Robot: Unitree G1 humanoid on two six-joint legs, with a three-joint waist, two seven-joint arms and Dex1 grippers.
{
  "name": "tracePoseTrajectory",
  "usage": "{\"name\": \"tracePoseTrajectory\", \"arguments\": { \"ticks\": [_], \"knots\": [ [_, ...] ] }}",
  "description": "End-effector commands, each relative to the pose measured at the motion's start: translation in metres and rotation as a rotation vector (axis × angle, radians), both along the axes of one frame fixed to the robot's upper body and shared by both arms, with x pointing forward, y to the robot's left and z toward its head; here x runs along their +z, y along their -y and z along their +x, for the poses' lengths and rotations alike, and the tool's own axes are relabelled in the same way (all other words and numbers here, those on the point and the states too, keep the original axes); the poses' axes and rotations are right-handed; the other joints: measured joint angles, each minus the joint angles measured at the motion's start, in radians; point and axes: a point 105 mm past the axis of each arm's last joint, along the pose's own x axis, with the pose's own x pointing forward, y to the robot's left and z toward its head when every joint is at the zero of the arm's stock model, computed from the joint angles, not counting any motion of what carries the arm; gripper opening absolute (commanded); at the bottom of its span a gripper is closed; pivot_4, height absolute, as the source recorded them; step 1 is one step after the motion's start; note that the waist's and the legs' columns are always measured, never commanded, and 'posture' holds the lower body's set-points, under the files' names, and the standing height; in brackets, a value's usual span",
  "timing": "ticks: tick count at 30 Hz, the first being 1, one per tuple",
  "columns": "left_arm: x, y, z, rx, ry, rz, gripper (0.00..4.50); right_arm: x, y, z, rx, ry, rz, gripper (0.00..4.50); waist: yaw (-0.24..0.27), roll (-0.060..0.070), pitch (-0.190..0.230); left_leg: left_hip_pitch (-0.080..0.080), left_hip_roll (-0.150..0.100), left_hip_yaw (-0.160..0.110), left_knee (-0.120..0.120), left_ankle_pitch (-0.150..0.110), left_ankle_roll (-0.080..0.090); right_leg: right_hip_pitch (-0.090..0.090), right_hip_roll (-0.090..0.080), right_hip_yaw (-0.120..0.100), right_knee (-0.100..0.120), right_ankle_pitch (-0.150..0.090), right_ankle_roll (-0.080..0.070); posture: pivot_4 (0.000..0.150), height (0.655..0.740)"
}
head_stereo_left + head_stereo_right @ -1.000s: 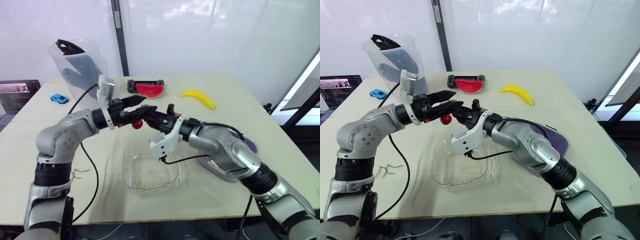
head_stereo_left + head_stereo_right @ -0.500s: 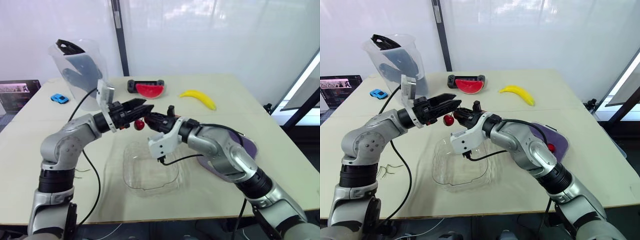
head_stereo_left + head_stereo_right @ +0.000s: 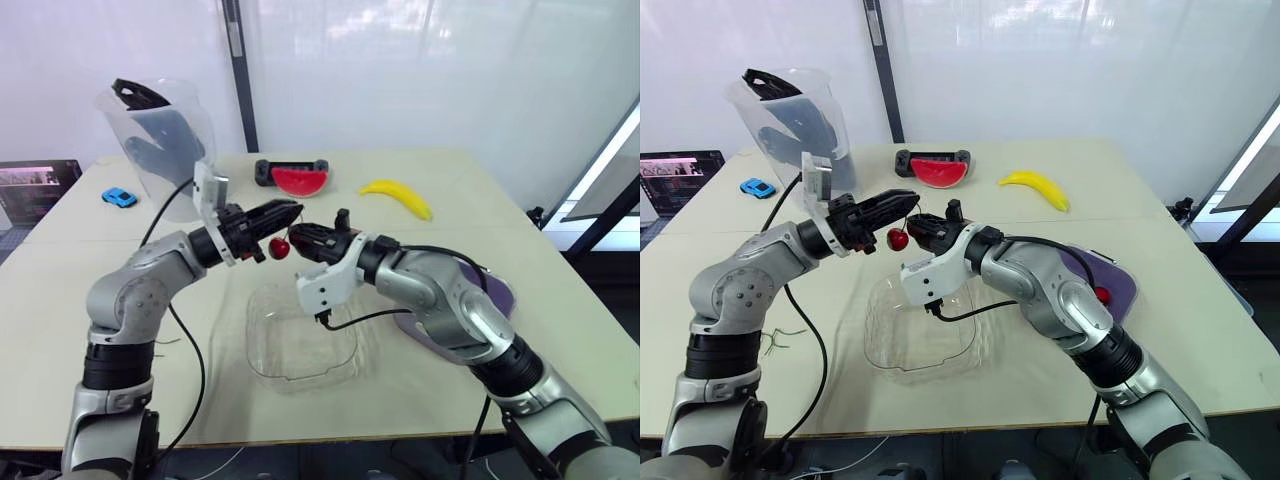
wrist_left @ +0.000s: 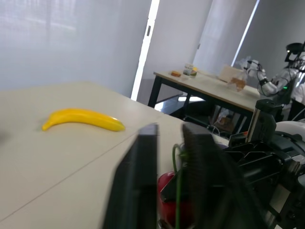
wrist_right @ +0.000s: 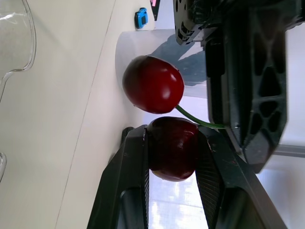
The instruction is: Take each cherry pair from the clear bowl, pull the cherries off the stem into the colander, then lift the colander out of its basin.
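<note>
Left gripper and right gripper meet tip to tip in the air, above the far side of the clear bowl. From the head views the free cherry hangs just under them. Right wrist view makes the grip plain: right claw clenched on the held cherry. The free one sits just beside it. The thin green stem runs from it to the left claw. Left wrist view has the stem upright between the left fingers, pinched as far as I can tell. Purple colander sits right of the bowl, partly hidden by the right arm, loose cherry in it. Behind: watermelon slice, banana, blue toy car, clear jug.
</note>
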Motion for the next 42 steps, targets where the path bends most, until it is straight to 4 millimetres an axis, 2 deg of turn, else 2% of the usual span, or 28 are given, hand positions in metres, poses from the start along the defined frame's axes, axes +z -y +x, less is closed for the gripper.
{"name": "tracePoseTrajectory", "arguments": {
  "ticks": [1,6,8,11,15,17,22,25,27,30,33,36,42],
  "knots": [
    [0.009,0.003,-0.007,-0.017,0.049,-0.004,0.06,0.014,0.001,-0.006,0.011,0.047,0.031,1.04,0.000,0.000,0.000,0.000,0.000,0.000,0.000,0.000,0.000,0.000,0.000,0.000,0.000,0.000,0.000,0.150,0.7400],
    [0.009,0.001,-0.005,-0.008,0.049,-0.006,0.06,0.014,0.001,-0.006,0.013,0.039,0.031,1.04,0.000,0.000,0.000,0.000,0.000,0.000,0.000,0.000,0.000,0.000,0.000,0.000,0.000,0.000,0.000,0.150,0.7400],
    [0.010,0.000,-0.004,-0.006,0.048,-0.009,0.06,0.009,0.003,-0.008,0.026,-0.027,0.043,1.04,0.000,0.000,0.000,0.000,0.000,0.000,0.000,0.000,0.000,0.000,0.000,0.000,0.000,0.000,0.000,0.150,0.7400],
    [0.011,-0.001,-0.002,0.002,0.048,-0.015,0.00,0.009,0.007,-0.008,0.027,-0.027,0.037,2.18,0.000,0.000,0.000,0.000,0.000,0.000,0.000,0.000,0.000,0.000,0.000,0.000,0.000,0.000,0.000,0.150,0.7400],
    [0.014,-0.006,0.003,0.028,0.048,-0.031,0.00,0.008,0.016,-0.007,0.006,-0.042,0.041,4.07,0.000,0.000,0.000,0.000,0.000,0.000,0.000,0.000,0.000,0.000,0.000,0.000,0.000,0.000,0.000,0.150,0.7400],
    [0.011,-0.004,0.000,-0.001,0.064,0.019,0.00,0.007,0.025,-0.007,-0.005,-0.109,0.095,4.07,0.000,0.000,0.000,0.000,0.000,0.000,0.000,0.000,0.000,0.000,0.000,0.000,0.000,0.000,0.000,0.150,0.7400],
    [0.014,0.001,-0.010,-0.098,0.079,0.043,0.00,0.009,0.055,-0.010,-0.017,-0.448,0.433,4.07,0.001,0.000,0.000,0.000,0.001,0.000,0.000,0.000,0.000,0.001,0.000,0.000,-0.001,0.000,0.000,0.150,0.7400],
    [0.026,0.001,-0.018,-0.182,0.071,-0.038,0.00,-0.007,0.058,-0.019,0.040,-0.799,0.629,4.07,0.001,0.000,0.000,0.001,0.002,-0.001,0.000,0.000,0.000,0.002,0.000,-0.001,0.000,0.000,0.000,0.150,0.7400],
    [0.028,0.004,-0.023,-0.229,0.065,-0.048,0.00,-0.015,0.058,-0.026,0.036,-0.971,0.692,4.07,0.000,0.000,0.000,0.001,0.002,-0.002,0.000,0.000,0.001,0.003,0.000,-0.001,0.000,0.000,0.000,0.150,0.7400],
    [0.025,0.009,-0.031,-0.284,0.055,-0.020,0.00,-0.005,0.059,-0.039,0.125,-1.216,0.823,4.07,0.000,0.000,0.000,0.001,0.002,-0.002,0.000,-0.001,0.002,0.002,0.000,-0.001,0.000,0.000,0.000,0.150,0.7400],
    [0.019,0.012,-0.036,-0.318,0.029,0.005,0.00,-0.005,0.063,-0.040,0.107,-1.269,0.833,4.07,0.000,0.000,0.000,0.001,0.002,-0.002,0.000,-0.002,0.004,0.002,0.000,-0.001,0.000,0.000,0.000,0.150,0.7400],
    [0.016,0.014,-0.039,-0.331,0.019,0.020,0.00,0.006,0.057,-0.045,0.183,-1.368,0.915,4.07,0.000,0.000,0.000,0.001,0.002,-0.002,0.000,-0.003,0.005,0.003,0.000,-0.001,-0.001,0.000,0.000,0.150,0.7400],
    [0.017,0.021,-0.044,-0.360,0.019,0.043,0.00,0.016,0.048,-0.045,0.234,-1.405,0.964,4.07,0.000,0.000,0.000,0.001,0.002,-0.002,0.000,-0.003,0.006,0.002,0.000,-0.001,0.000,0.000,0.000,0.150,0.7400]
  ]
}}
